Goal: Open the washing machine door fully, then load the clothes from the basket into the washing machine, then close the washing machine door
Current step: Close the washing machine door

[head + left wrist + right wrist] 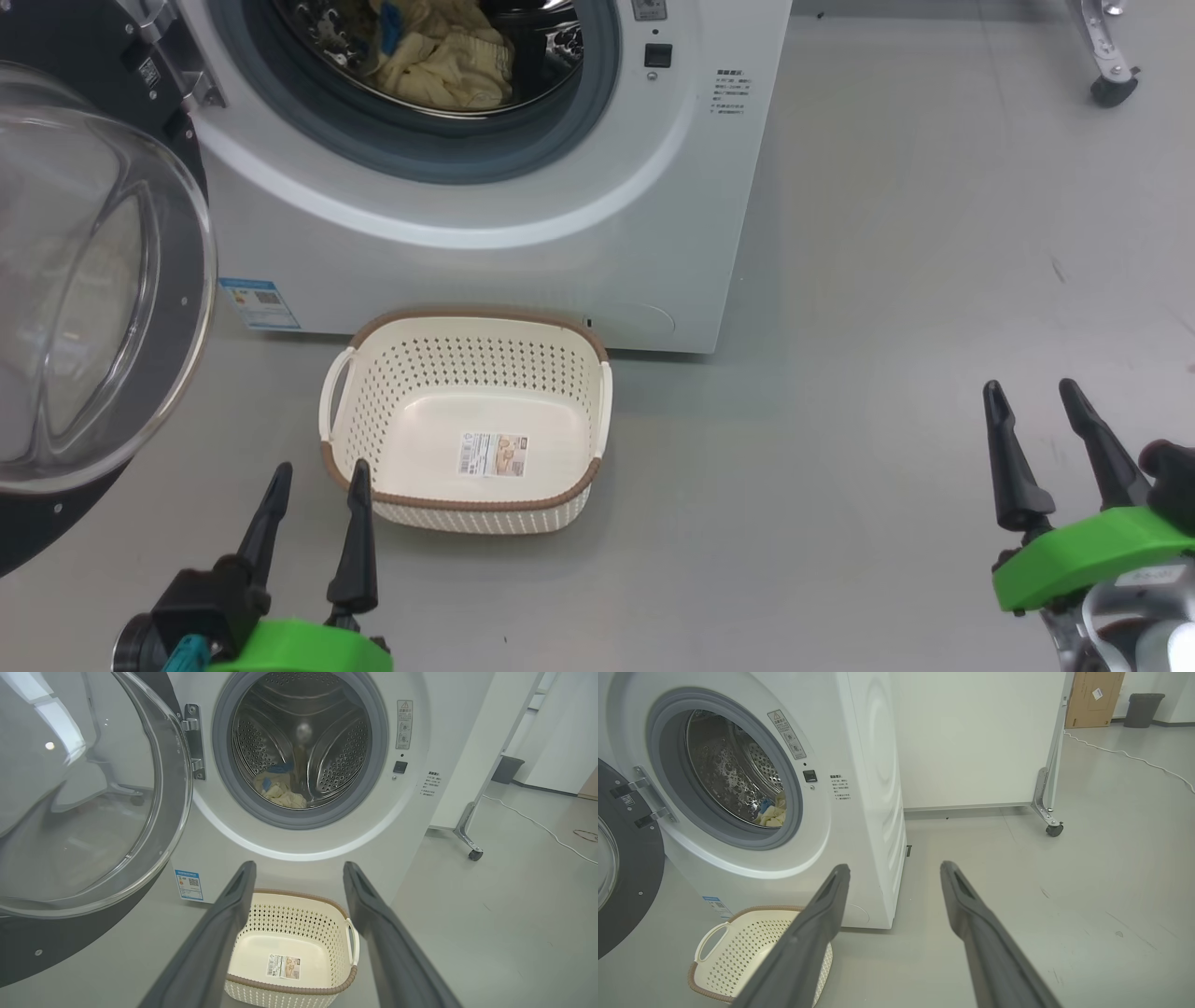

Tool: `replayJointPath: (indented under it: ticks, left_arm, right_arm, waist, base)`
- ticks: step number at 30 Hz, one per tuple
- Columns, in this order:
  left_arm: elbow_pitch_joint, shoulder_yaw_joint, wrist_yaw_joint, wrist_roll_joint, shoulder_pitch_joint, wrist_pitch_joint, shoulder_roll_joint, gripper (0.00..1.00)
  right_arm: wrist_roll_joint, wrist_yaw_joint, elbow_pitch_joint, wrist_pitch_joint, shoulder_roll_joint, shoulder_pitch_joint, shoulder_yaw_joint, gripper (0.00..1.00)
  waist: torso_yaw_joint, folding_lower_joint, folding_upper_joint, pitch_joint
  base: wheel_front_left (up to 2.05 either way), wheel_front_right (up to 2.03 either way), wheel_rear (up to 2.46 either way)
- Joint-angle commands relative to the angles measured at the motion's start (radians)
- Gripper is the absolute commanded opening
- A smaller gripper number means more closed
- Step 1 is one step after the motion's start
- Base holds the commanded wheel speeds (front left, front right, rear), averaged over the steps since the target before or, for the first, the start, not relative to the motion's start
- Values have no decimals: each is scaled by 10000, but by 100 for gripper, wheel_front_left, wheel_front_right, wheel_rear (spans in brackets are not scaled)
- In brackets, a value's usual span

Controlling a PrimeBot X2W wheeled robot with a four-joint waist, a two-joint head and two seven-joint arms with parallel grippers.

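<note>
Laundry scene from the robot's head camera, looking down at a grey floor (887, 373). At 12 o'clock stands the washing machine (560, 233), white, its round opening uncovered. Inside the drum (341, 756) lie the clothes (443, 56), a cream-yellow heap with a blue patch. At the centre, on the floor just in front of the machine, sits the basket (476, 317), with nothing in it but a label sticker (493, 455) on its base. The washing machine door (84, 280) stands swung wide open at 9 o'clock, its clear glass bowl bulging toward the basket.

The left hand (320, 467) hovers at 7 o'clock, fingers apart and holding nothing, one fingertip showing against the basket's near-left corner. Whether it touches cannot be told. The right hand (1029, 387) hovers at 4 o'clock, also spread and empty, well apart from machine and basket.

Loading looks done, so closing the door appears to be what remains. The door lies at about 10 o'clock from the left hand and near it, while the right hand is far off on the other side, so the left arm seems better placed. The door would swing on its hinge (194, 742) from 9 o'clock round toward 12, so the push likely has to come from behind its free edge.
</note>
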Motion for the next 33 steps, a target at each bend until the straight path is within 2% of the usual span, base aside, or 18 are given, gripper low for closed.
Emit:
replayJointPath:
  ticks: [1, 14, 33]
  left_arm:
    - [-338, 388, 691, 65, -385, -89, 205, 100]
    - [-357, 248, 566, 24, -432, -82, 192, 100]
    - [-387, 164, 459, 47, -288, -91, 137, 100]
  right_arm:
    - [50, -7, -335, -77, -146, -210, 150, 100]
    - [-43, -7, -424, -46, -146, -109, -141, 100]
    - [-207, -7, -700, 192, -146, -74, -28, 100]
  waist:
    - [33, 0, 0, 4]
    - [871, 0, 0, -19]
    - [4003, 0, 0, -195]
  base:
    - [0, 0, 0]
    - [0, 0, 0]
    - [0, 0, 0]
